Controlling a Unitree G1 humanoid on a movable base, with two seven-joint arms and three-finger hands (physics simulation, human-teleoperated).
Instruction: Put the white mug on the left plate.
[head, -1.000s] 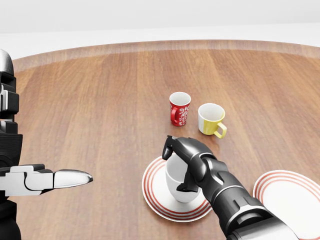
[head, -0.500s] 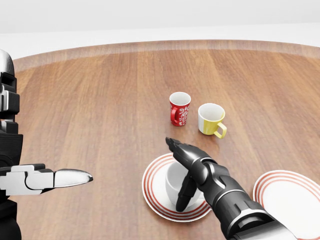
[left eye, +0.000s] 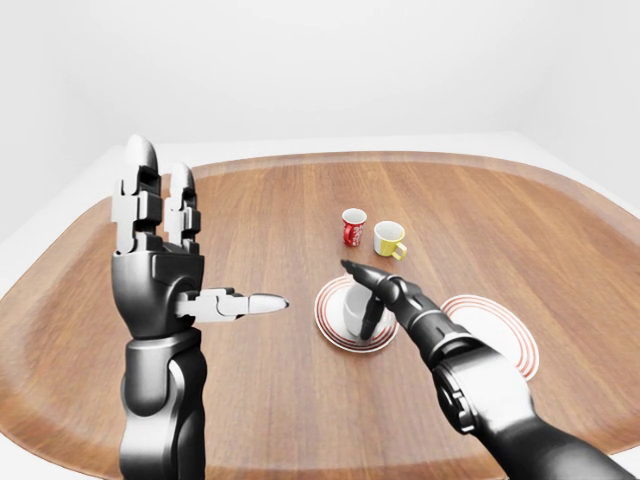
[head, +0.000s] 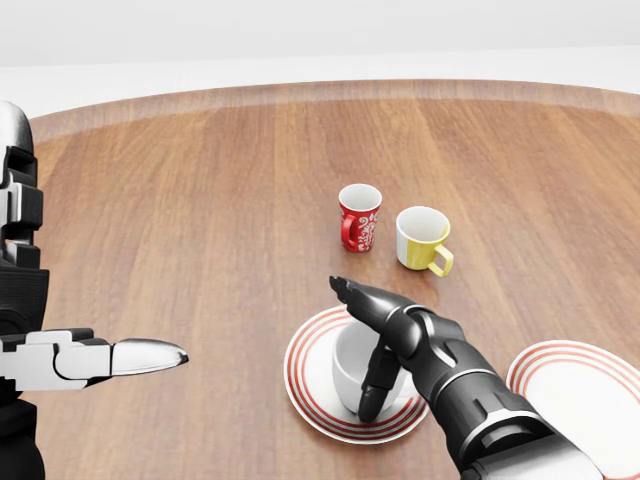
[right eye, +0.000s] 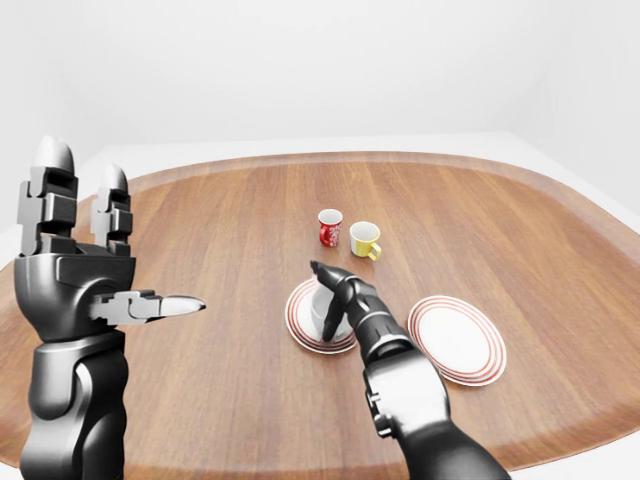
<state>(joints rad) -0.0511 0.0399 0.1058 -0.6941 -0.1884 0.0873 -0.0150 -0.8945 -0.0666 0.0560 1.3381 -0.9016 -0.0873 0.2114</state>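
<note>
The white mug (head: 352, 368) stands upright on the left plate (head: 305, 385), and my right hand (head: 385, 330) hovers over it with fingers spread wide, one reaching across the rim and one hanging down its side. My left hand (left eye: 160, 265) is raised well apart from it, fingers straight and open, gripping nothing.

three mugs (head: 359, 216), two plates (head: 305, 385)

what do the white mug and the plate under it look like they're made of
White mug: apparently glazed ceramic, smooth plain white with soft shading. Left plate: likely the same, glossy white with painted red rings. Both are simulator renders, so material is a guess.
</note>
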